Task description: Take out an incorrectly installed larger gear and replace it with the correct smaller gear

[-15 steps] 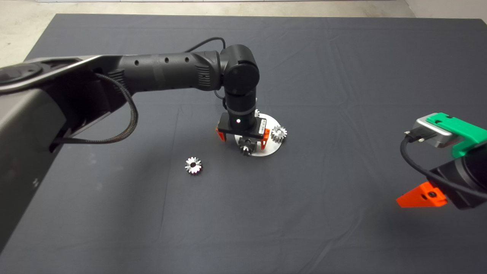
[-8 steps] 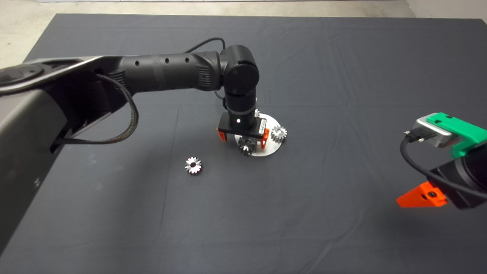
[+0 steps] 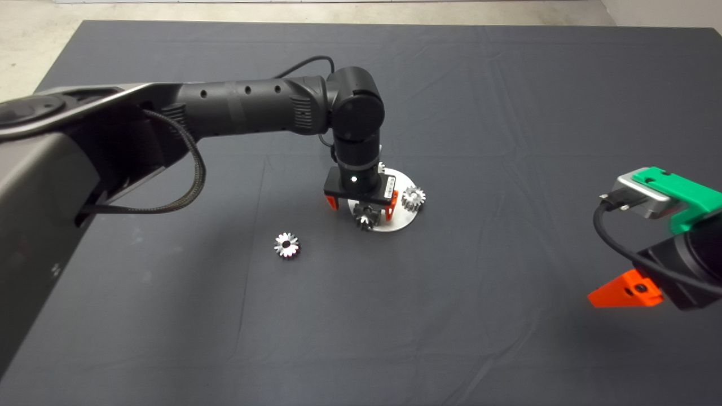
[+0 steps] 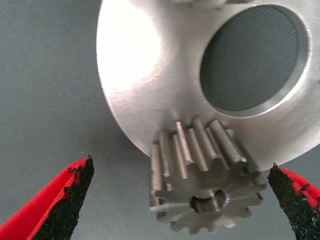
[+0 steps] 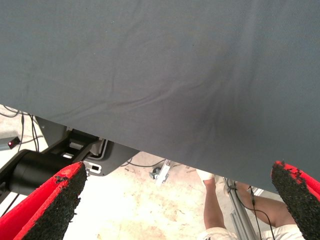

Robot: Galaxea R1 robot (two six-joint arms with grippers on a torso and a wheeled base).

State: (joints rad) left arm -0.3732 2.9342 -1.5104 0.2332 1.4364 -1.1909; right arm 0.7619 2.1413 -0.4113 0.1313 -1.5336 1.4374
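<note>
nothing has shifted since earlier: left gripper (image 3: pixel 361 211) fingers spread around the larger gear (image 4: pixel 206 192); next, clamp and lift it.

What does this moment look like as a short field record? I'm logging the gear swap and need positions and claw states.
left claw: open, lowered over the round metal plate, fingers either side of the larger gear, not touching it
larger gear: at the plate's near edge
second gear on plate: at the plate's right edge
smaller gear: loose on the mat, left of the plate
right claw: open, parked at lower right, holding nothing
person: bare leg on the floor beyond the mat
</note>
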